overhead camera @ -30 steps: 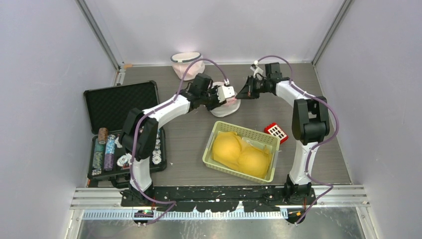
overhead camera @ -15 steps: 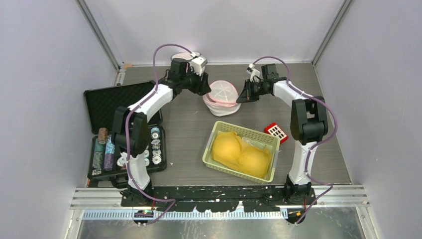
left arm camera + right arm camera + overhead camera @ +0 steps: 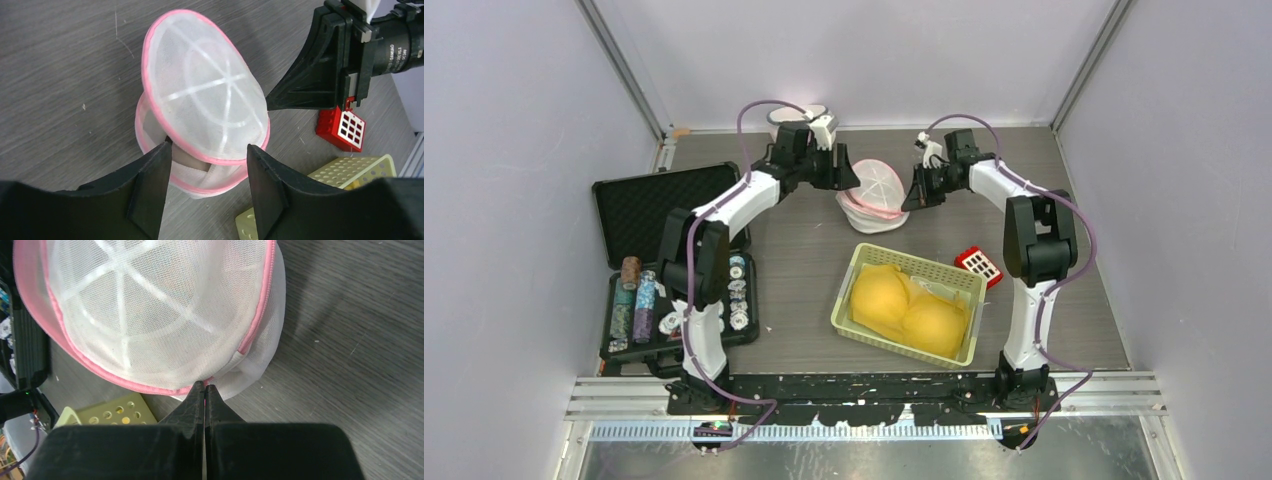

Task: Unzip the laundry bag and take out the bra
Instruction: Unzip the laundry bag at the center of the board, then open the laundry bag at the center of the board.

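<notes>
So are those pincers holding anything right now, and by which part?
The right pincer is shut on the mesh laundry bag, pinching its pink edge. The left pincer is open at the bag's other side, gripping nothing.

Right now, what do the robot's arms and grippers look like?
Left arm and right arm: white shells, black joints, with a purple cable looping along each. Left gripper and right gripper: matte black fingers tapering to wedge tips.

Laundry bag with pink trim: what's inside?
The laundry bag has its lid lifted; in the gap a bit of beige fabric shows. The mesh hides the rest, so its shape cannot be told.
</notes>
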